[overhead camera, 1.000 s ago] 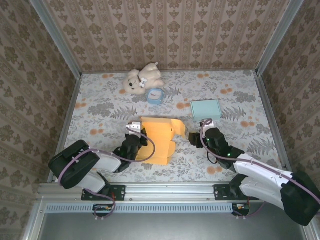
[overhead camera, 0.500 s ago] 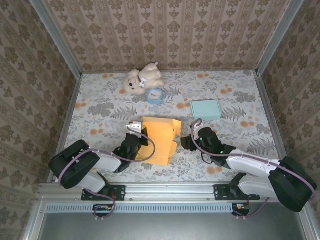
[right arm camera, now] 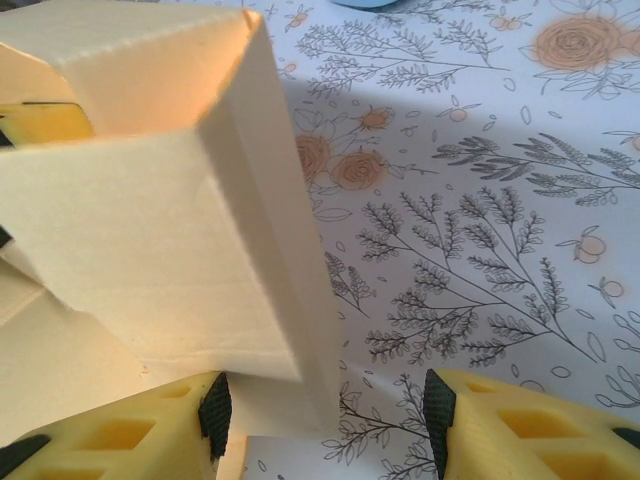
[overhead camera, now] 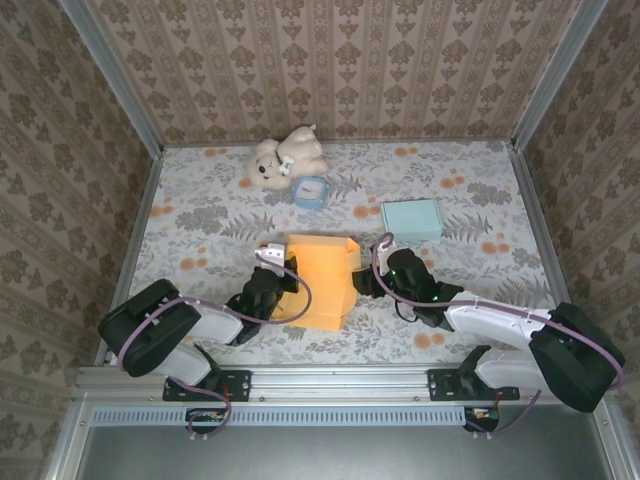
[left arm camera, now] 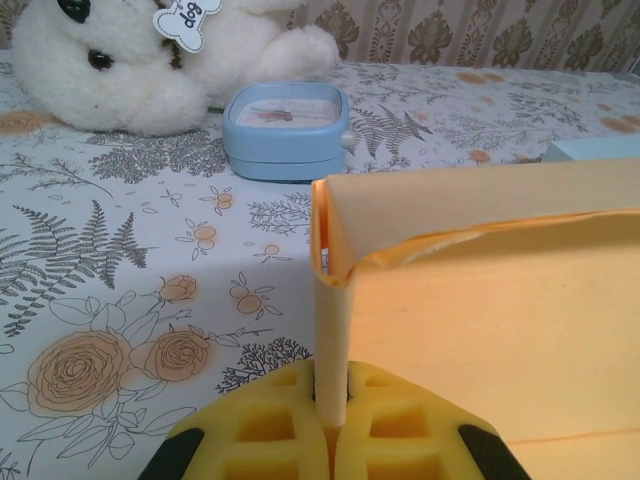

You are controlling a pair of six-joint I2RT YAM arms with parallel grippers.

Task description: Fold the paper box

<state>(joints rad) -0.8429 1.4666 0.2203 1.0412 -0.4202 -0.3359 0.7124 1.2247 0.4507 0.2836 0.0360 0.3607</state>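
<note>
Yellow foam pads (left arm camera: 270, 440) of the left gripper (left arm camera: 330, 425) are pressed together on a thin upright wall of the orange paper box (left arm camera: 480, 320), with only the card's thickness between them. In the top view this left gripper (overhead camera: 281, 279) meets the box's left side, and the paper box (overhead camera: 322, 282) stands on the floral table (overhead camera: 200, 215) between the two arms, near the front edge.

The right gripper (right arm camera: 325, 410) has its fingers (right arm camera: 530, 435) parted about halfway. They straddle the box's lower corner (one sits close under the panel, the other stands apart over bare cloth). Whether the nearer one touches the card cannot be told. From above, the right gripper (overhead camera: 363, 281) sits just beside the box's right side.

Both wrist views cut the pads off at the bottom edge, and the box (right arm camera: 150, 230) runs out of frame to the right in the left view and to the left in the right view. Its inside is hard to make out. Behind it lie a white plush dog (overhead camera: 285, 157), a small blue clock (overhead camera: 312, 191) and a flat teal box (overhead camera: 412, 218), well apart from the grippers.
</note>
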